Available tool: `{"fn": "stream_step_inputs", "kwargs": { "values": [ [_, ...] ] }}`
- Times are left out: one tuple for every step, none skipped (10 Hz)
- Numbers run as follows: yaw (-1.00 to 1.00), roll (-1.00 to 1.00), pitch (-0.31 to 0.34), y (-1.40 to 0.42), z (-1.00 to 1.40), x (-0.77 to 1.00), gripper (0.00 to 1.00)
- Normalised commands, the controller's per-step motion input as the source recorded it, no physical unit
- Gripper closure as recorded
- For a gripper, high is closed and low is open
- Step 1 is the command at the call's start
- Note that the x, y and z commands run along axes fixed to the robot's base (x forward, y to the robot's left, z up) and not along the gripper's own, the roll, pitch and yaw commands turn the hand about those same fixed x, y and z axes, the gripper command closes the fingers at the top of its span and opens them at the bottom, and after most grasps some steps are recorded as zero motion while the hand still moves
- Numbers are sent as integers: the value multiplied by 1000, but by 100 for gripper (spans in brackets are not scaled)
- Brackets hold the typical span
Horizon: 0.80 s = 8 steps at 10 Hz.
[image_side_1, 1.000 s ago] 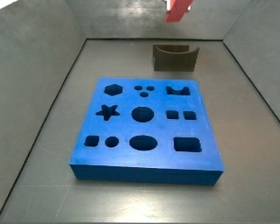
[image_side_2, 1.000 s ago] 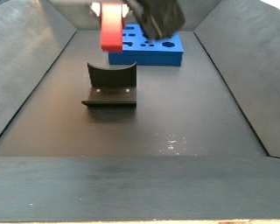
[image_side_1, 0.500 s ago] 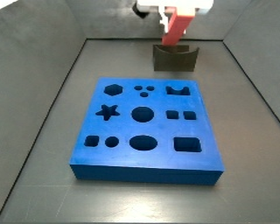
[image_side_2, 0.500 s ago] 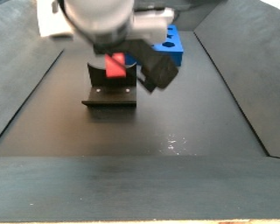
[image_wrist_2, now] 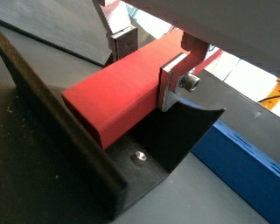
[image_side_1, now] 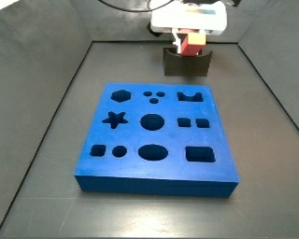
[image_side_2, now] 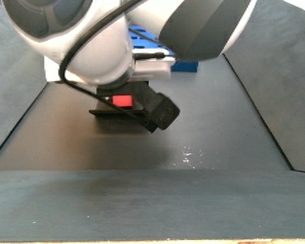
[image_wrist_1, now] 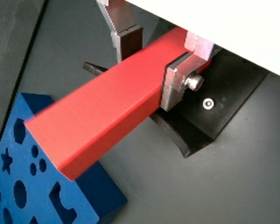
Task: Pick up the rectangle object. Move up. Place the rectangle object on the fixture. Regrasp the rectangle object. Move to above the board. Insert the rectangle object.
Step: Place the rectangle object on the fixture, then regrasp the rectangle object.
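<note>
My gripper point(image_wrist_1: 152, 63) is shut on the red-orange rectangle object point(image_wrist_1: 95, 118), one silver finger on each long side. It is also gripped in a wrist view point(image_wrist_2: 108, 101). In a side view the gripper point(image_side_1: 190, 37) holds the block point(image_side_1: 187, 45) tilted in the dark fixture point(image_side_1: 186, 64) at the back of the tray. The block's underside is down in the fixture's notch point(image_wrist_2: 166, 144); contact with it cannot be told. The blue board point(image_side_1: 152, 140) lies mid-tray, apart from the gripper. In a side view the block point(image_side_2: 119, 100) shows partly above the fixture point(image_side_2: 113, 116).
The arm's white body point(image_side_2: 117, 38) fills much of a side view and hides most of the board point(image_side_2: 183, 67). Grey tray walls point(image_side_1: 64, 93) rise on both sides. The board's edge lies close beside the fixture in both wrist views point(image_wrist_1: 38, 175) point(image_wrist_2: 254, 175).
The gripper has come down with the rectangle object, from high above the tray to the fixture. The block's underside now sits in the notch.
</note>
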Motion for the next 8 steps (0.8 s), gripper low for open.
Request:
{"fn": "stream_step_inputs", "kwargs": {
  "values": [
    [-114, -149, -45, 85, -225, 92, 100],
    [-97, -148, -48, 70, -211, 81, 100],
    [0, 0, 0, 0, 0, 0, 0],
    [7, -24, -86, 0, 1000, 0, 0],
    [17, -20, -75, 3, 1000, -12, 0],
    [30, -9, -60, 5, 1000, -27, 0],
    [51, 21, -32, -3, 1000, -35, 0],
    [62, 36, -3, -5, 1000, -41, 0]
  ]
}}
